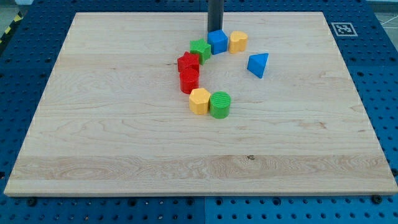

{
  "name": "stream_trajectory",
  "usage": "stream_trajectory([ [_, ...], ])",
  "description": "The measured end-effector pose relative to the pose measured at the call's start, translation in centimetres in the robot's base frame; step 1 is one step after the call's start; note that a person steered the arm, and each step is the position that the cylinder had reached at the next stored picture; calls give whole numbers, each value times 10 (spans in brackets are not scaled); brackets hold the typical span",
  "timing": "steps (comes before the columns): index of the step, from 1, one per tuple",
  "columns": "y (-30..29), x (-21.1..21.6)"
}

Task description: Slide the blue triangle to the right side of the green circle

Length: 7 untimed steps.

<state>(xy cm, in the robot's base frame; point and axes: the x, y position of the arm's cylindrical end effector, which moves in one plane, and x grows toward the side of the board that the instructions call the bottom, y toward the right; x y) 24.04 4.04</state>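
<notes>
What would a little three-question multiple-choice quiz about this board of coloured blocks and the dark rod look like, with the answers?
1. Where is the blue triangle?
A. At the view's right of the cluster, standing apart
B. Touching the green circle
C. At the board's bottom edge

2. How many red blocks are there?
A. One
B. Two
C. Four

3. What is my tip doing?
A. Pressing on the blue triangle
B. Standing just above the blue cube, toward the view's top
C. Resting on the green circle

Answers: 1 A, bare wood lies all around it. 2 B, a red star and a red block below it. 3 B, the rod ends right behind that cube.
</notes>
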Motion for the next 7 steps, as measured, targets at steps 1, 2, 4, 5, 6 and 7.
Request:
stream_trajectory([
  [1,47,-36],
  [2,113,-36],
  [4,144,15],
  [5,132,38],
  [6,118,58],
  [7,105,78],
])
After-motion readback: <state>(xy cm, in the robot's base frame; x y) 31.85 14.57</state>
